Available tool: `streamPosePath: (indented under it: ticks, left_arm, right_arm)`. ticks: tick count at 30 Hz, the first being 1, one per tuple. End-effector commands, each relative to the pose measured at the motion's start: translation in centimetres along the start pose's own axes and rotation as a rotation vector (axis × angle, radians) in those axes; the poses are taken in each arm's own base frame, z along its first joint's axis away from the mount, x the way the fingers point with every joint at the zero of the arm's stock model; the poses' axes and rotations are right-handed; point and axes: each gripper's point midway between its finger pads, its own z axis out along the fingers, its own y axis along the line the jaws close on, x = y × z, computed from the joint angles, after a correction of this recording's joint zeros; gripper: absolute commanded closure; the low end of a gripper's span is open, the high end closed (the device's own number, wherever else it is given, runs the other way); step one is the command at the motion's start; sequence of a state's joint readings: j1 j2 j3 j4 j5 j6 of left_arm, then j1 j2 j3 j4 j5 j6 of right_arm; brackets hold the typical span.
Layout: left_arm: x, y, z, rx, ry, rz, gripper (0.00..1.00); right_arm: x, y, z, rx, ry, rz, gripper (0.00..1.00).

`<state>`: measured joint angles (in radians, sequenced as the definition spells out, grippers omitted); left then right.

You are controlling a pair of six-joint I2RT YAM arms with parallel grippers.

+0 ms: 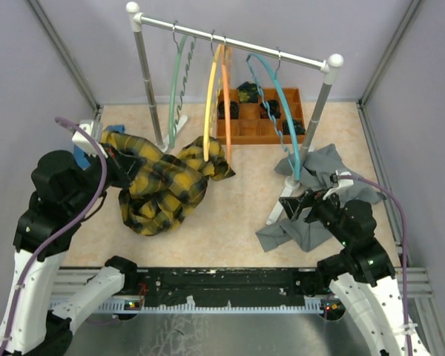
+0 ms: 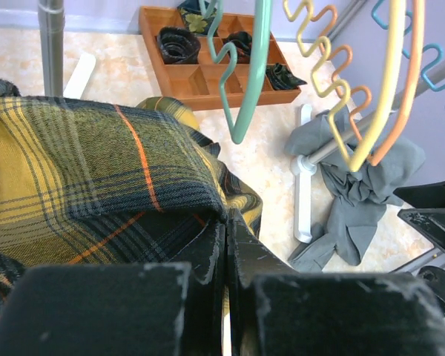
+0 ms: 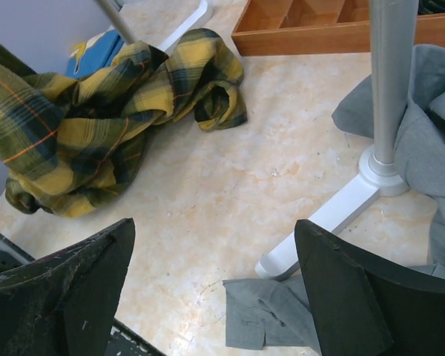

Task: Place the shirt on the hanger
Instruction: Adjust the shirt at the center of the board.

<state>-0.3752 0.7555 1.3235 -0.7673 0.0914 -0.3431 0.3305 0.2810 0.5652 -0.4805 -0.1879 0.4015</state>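
Shirt point(image 1: 163, 185): soft, limp flannel, probably light, bunches easily; held up beside left post of rack point(image 1: 230, 37). Left tool point(image 2: 226, 245) clamped on its fabric; right tool point(image 3: 213, 226) gaping, empty. Suggested hold: collar.

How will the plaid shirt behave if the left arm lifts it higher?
Probably floppy: the shirt hangs crumpled in soft folds, so most of it would sag below the left gripper. Likely not slippery, since the cloth sits bunched between its shut jaws.
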Motion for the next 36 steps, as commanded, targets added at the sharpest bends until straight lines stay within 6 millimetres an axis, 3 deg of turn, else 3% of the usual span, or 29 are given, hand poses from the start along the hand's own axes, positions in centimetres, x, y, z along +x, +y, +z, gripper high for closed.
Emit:
streamPosePath:
  ticks: [1,9,17,22,23,28,35,36]
  left_arm:
    - [-3.0,-2.0,-0.2,0.08,-0.07,0.043,1.0]
    - [-7.5,-2.2,-1.2,0.027,-0.191,0.024,1.0]
    - [-7.9,-2.4,-0.6,0.029,-0.189,0.017,1.0]
    - [-7.8,-2.3,-0.7,0.024,-0.187,0.009,1.0]
    - [-7.8,-2.3,-0.8,0.025,-0.188,0.009,1.0]
    - [-8.2,-2.5,-0.9,0.028,-0.192,0.004,1.0]
    - [-7.9,-2.4,-1.3,0.022,-0.184,-0.001,1.0]
    - [-7.9,-2.4,-1.4,0.022,-0.185,-0.002,1.0]
  right_arm:
    - [-2.9,2.4,-0.8,-0.091,-0.063,-0.03,0.11]
    - [1.8,4.9,2.5,-0.21,0.04,0.137,0.11]
    - [6.5,13.6,4.4,-0.297,0.01,0.099,0.11]
    - [4.7,20.0,5.3,-0.397,-0.18,0.196,0.11]
    - [5.2,20.9,6.1,-0.394,-0.187,0.197,0.11]
    - [4.2,24.3,8.4,-0.42,-0.316,0.245,0.08]
    - [3.8,25.9,11.5,-0.354,-0.464,0.236,0.09]
    - [4.5,26.1,12.2,-0.346,-0.465,0.218,0.1]
